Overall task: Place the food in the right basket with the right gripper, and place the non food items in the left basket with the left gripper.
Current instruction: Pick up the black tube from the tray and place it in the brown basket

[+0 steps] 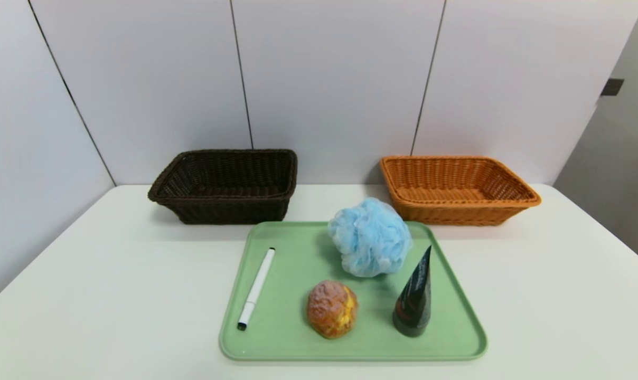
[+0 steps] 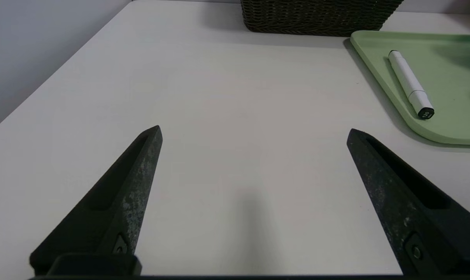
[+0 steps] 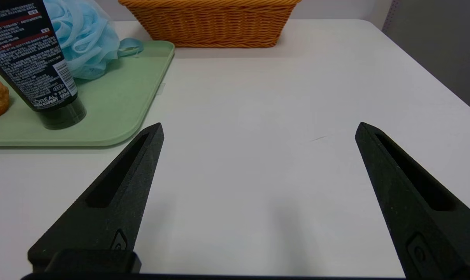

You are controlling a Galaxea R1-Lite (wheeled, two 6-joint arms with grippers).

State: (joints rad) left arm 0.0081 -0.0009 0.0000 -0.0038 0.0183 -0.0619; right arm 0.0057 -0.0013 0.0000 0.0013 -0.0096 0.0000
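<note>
Tray (image 1: 292, 345) on the counter (image 1: 113, 295) holds a marker (image 1: 257, 287), bread (image 1: 331, 309), blue pouf (image 1: 371, 237) and black tube (image 1: 414, 301), between me and two baskets beyond. My left claw (image 2: 254, 132) and right claw (image 3: 260, 124) hover over the counter, fingers wide apart.

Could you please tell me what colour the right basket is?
Orange-brown; the basket shows best in the head view.
</note>
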